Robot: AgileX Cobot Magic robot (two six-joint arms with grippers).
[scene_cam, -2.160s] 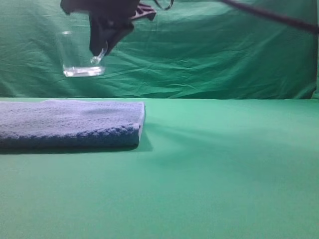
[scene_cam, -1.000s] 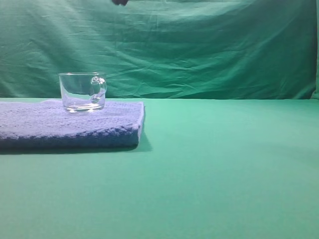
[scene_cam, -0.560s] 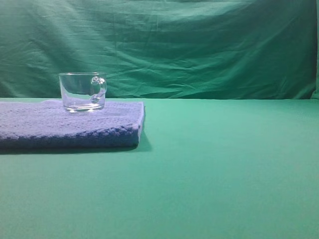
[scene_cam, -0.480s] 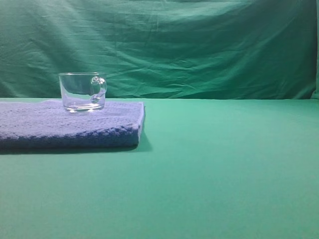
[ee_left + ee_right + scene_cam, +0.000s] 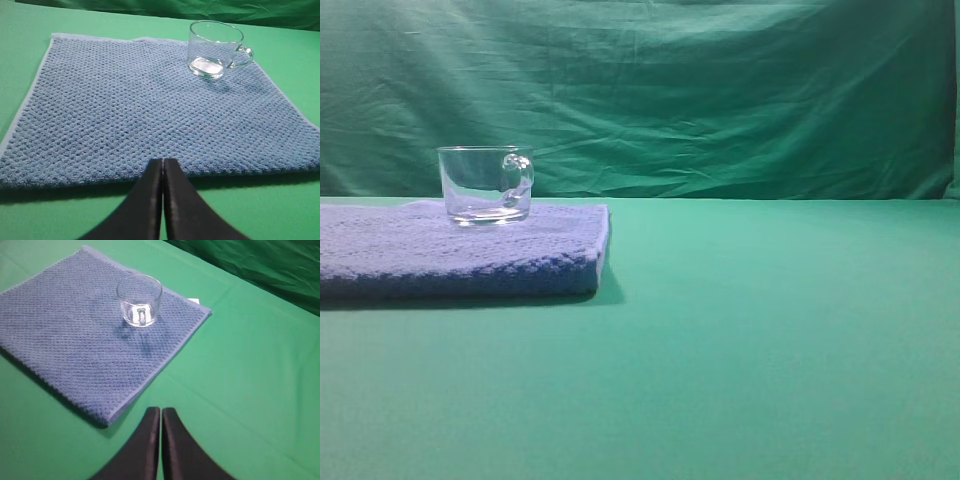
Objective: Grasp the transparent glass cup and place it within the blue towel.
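Observation:
The transparent glass cup [image 5: 486, 184] stands upright on the blue towel [image 5: 460, 255], handle to the right in the exterior view. From the left wrist the cup [image 5: 216, 48] sits near the towel's [image 5: 140, 105] far right corner. From the right wrist the cup [image 5: 139, 300] rests near the towel's [image 5: 80, 335] far edge, handle facing the camera. My left gripper [image 5: 162, 161] is shut and empty at the towel's near edge. My right gripper [image 5: 161, 410] is shut and empty above bare green cloth, well back from the cup. Neither gripper shows in the exterior view.
Green cloth covers the table [image 5: 770, 330] and hangs as a backdrop [image 5: 720, 90]. The towel's thick right edge [image 5: 603, 250] stands raised above the table. A small white tag [image 5: 194, 301] lies at the towel's corner.
A gripper held the cup in the air above the towel earlier; the cup now stands on the towel and the arm has left the exterior view. Nothing has moved in the last second.

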